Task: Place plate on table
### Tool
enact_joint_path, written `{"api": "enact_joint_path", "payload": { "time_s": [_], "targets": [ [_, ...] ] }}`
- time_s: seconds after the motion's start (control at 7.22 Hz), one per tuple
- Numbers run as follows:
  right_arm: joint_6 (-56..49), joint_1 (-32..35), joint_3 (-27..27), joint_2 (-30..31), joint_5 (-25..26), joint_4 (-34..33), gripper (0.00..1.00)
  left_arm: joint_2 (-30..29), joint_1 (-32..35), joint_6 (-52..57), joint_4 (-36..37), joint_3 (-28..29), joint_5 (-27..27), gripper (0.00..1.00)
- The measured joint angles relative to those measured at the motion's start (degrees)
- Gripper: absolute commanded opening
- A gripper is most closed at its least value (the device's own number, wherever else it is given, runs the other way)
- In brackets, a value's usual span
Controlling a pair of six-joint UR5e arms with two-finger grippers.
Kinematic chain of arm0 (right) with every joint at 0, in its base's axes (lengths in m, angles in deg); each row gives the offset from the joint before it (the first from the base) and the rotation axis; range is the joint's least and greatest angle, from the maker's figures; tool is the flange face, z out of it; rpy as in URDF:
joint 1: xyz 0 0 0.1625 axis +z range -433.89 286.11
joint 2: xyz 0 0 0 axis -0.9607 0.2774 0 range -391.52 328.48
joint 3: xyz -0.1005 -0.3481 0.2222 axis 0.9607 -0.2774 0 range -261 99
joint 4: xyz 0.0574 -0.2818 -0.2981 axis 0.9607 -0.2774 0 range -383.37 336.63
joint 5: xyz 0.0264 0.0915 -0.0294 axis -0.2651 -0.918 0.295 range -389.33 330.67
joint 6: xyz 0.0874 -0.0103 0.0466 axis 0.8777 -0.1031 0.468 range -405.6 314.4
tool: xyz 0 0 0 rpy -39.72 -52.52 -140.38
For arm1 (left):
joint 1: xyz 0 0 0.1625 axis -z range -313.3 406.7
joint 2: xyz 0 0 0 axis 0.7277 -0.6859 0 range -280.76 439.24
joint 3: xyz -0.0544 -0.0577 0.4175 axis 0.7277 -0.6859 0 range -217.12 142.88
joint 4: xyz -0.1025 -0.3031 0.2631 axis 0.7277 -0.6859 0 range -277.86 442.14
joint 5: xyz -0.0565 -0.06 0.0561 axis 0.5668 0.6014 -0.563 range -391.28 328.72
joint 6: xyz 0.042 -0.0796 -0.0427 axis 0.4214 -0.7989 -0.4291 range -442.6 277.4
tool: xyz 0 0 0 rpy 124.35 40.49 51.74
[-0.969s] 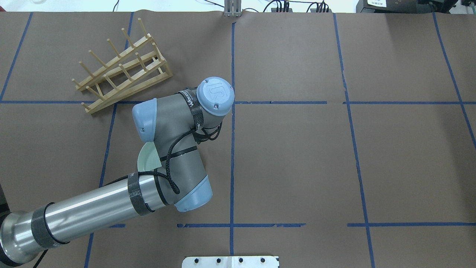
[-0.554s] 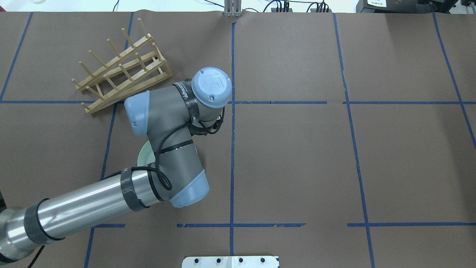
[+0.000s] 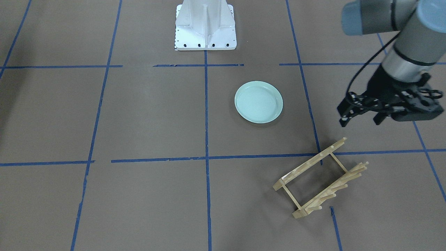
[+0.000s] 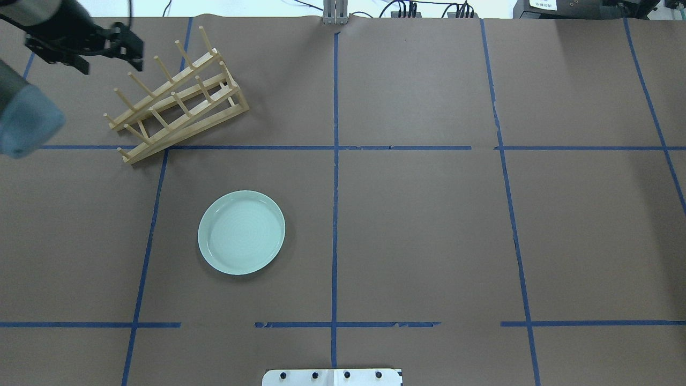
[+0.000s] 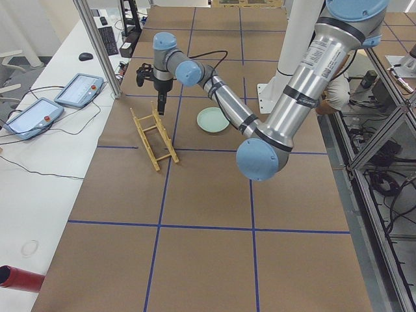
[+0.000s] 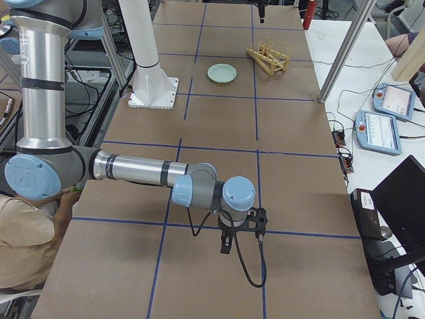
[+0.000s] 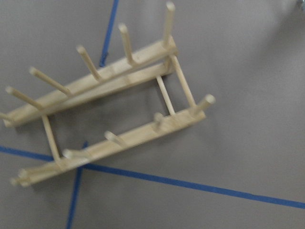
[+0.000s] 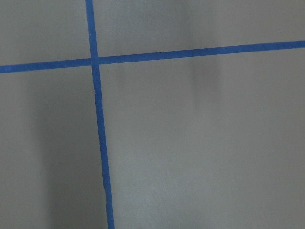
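Observation:
The pale mint-green plate [image 4: 241,232] lies flat and upright on the brown table [image 4: 429,230], left of the centre tape line; it also shows in the front view [image 3: 258,101] and both side views [image 5: 212,120] [image 6: 222,73]. My left gripper [image 4: 110,61] is open and empty, raised near the far left corner, beside the wooden rack and well away from the plate; the front view [image 3: 360,120] shows its fingers spread. My right gripper [image 6: 229,242] shows only in the right side view, low over bare table far from the plate; it is open.
A light wooden peg rack [image 4: 177,96] lies tilted on the table behind the plate, filling the left wrist view [image 7: 109,109]. The white robot base [image 3: 205,24] stands at the near edge. Tablets and cables lie beyond the far edge [image 5: 78,91].
The left arm, which hung over the plate and hid most of it, has swung away to the far left corner. The plate now lies fully uncovered on the table.

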Motion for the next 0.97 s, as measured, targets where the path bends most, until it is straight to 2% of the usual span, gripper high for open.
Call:
{"api": "enact_joint_path", "payload": {
  "time_s": [0.14, 0.42, 0.55, 0.69, 0.97],
  "targets": [
    [0.0, 0.0, 0.0, 0.0, 0.0, 0.0, 1.0, 5.9, 5.1, 9.6, -0.6, 0.1, 2.9, 1.0],
    [0.0, 0.0, 0.0, 0.0, 0.0, 0.0, 1.0, 17.4, 16.8, 31.2, -0.9, 1.6, 4.7, 1.0],
    [0.0, 0.0, 0.0, 0.0, 0.0, 0.0, 1.0, 21.4, 22.5, 39.8, -0.9, 3.3, 5.4, 1.0],
    [0.0, 0.0, 0.0, 0.0, 0.0, 0.0, 1.0, 23.7, 25.7, 43.2, -0.8, 4.6, 7.3, 1.0],
    [0.0, 0.0, 0.0, 0.0, 0.0, 0.0, 1.0, 25.5, 27.4, 40.4, -0.9, 6.2, 10.7, 1.0]
  ]
}}
